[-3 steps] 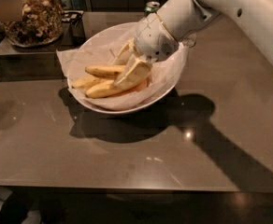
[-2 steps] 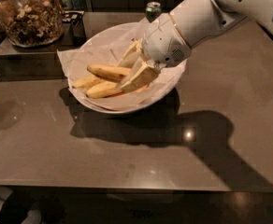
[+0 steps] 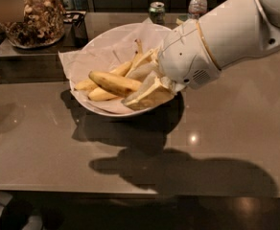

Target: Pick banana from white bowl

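Note:
The white bowl (image 3: 85,96), wide and lined with crinkled white paper, sits at the back middle of the brown table. Several yellow bananas (image 3: 112,82) lie in it, pointing left to right. My gripper (image 3: 143,80) reaches into the bowl's right side from the upper right. Its cream fingers are spread, one finger (image 3: 148,97) low by the near rim and the other above. The right ends of the bananas lie between them. The white wrist hides the bowl's right rim.
A glass jar of dark snacks (image 3: 34,18) stands on a tray at the back left. A green can (image 3: 156,11) and a water bottle (image 3: 197,4) stand behind the bowl. The table's front edge (image 3: 130,191) runs along the bottom.
The arm has swung higher and closer, and the wrist now covers more of the bowl's right side. The fingers have risen near the banana ends. The top banana has moved.

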`<control>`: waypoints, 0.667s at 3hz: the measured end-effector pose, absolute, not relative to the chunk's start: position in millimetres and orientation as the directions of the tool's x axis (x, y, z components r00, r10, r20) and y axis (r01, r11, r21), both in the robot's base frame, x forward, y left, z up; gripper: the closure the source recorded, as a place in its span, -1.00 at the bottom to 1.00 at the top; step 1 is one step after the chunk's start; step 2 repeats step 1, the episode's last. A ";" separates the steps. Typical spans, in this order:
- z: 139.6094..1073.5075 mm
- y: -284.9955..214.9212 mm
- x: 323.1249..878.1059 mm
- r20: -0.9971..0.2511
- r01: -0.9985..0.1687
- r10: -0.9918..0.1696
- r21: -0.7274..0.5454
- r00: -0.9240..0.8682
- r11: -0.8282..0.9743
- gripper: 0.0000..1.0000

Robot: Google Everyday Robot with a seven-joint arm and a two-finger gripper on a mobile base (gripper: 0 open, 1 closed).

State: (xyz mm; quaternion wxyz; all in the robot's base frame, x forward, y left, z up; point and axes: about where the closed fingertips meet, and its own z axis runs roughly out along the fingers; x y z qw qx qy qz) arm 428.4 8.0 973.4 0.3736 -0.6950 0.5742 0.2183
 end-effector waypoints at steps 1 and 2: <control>974.4 4.5 423.9 -0.727 -0.961 -0.644 -0.272 0.240 -0.051 1.00; 974.4 4.5 423.9 -0.727 -0.961 -0.644 -0.272 0.240 -0.051 1.00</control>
